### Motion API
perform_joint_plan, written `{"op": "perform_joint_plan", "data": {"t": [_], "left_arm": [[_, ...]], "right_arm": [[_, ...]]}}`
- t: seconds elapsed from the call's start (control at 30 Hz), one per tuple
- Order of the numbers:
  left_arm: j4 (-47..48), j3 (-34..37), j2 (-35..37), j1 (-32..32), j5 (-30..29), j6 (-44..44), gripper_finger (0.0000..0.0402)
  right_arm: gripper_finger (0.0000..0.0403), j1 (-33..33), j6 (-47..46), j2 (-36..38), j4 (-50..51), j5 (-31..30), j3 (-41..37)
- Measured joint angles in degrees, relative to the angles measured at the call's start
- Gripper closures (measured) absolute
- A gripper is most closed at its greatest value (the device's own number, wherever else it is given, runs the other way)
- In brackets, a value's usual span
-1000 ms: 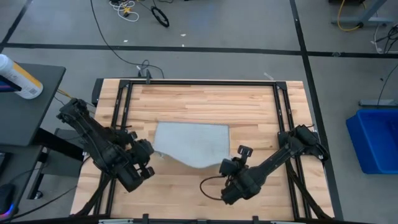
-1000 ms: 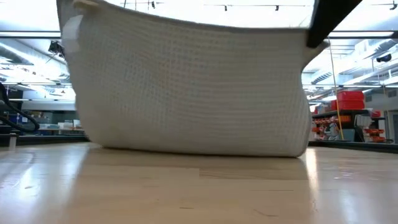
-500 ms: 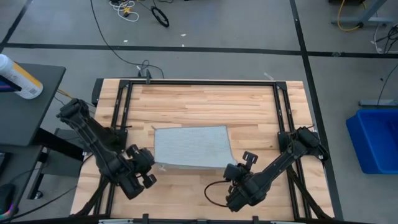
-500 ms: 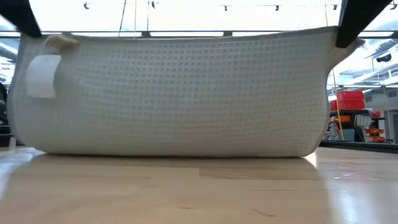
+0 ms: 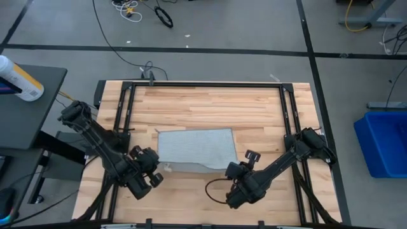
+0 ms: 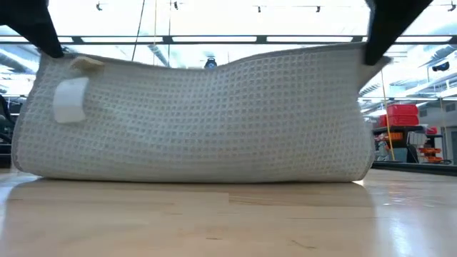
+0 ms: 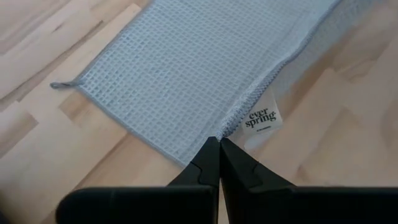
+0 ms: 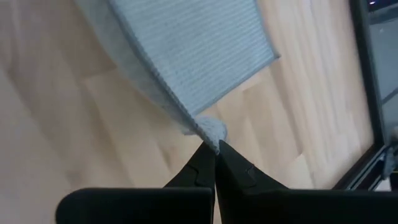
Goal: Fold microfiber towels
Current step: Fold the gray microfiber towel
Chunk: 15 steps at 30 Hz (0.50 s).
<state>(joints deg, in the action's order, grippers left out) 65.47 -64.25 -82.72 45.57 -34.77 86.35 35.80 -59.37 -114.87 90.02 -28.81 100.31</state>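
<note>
The pale grey-blue microfiber towel [image 5: 194, 147] is in the middle of the wooden table. Its far part lies flat. Its near edge is held up between my two grippers, so in the low view the towel [image 6: 200, 121] stands like a low wall, its lower fold on the table. My left gripper [image 7: 219, 142] is shut on the near left corner, beside the white tag [image 7: 261, 118]. My right gripper [image 8: 216, 148] is shut on the near right corner. From above, the left gripper [image 5: 162, 166] and the right gripper [image 5: 224, 168] stand at the towel's near edge. My left gripper pinches the towel's near left corner [image 7: 219, 132] between its two fingers, right beside the tag, slanting down from the near left. The corner is lifted off the table and the towel slopes away to the wood. My right gripper pinches the near right corner [image 8: 211, 134] between its two fingers, slanting down from the near right. That corner is bunched at the fingertips and lifted clear. The raised edge [image 6: 207, 63] runs between both holds with only a slight dip.
Black frame rails [image 5: 203, 84] border the tabletop. Bare wood [image 5: 203, 105] lies beyond the towel toward the far edge. A bright blue bin [image 5: 381, 143] stands on the floor to the right, and a spray bottle [image 5: 19, 77] lies on a side table at the left.
My left gripper has gone down and rolled, bringing the tagged corner lower. The towel's raised near edge, high at the left before, now runs about level and lower, and the cloth is spread wider between the grippers. Both grippers stay shut on their corners.
</note>
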Motion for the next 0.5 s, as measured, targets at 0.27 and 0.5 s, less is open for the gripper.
{"op": "perform_joint_plan", "data": {"t": [0.27, 0.5], "left_arm": [[3.1, 0.0, 0.0, -3.1, -0.5, -0.1, 0.0399], [4.8, 0.0, 0.0, -5.0, 0.0, -1.0, 0.0399]], "right_arm": [[0.0403, -5.4, 4.7, 0.0, 0.0, -4.1, 0.0], [0.0403, -8.9, 7.9, 0.0, 0.0, -6.1, 0.0]]}}
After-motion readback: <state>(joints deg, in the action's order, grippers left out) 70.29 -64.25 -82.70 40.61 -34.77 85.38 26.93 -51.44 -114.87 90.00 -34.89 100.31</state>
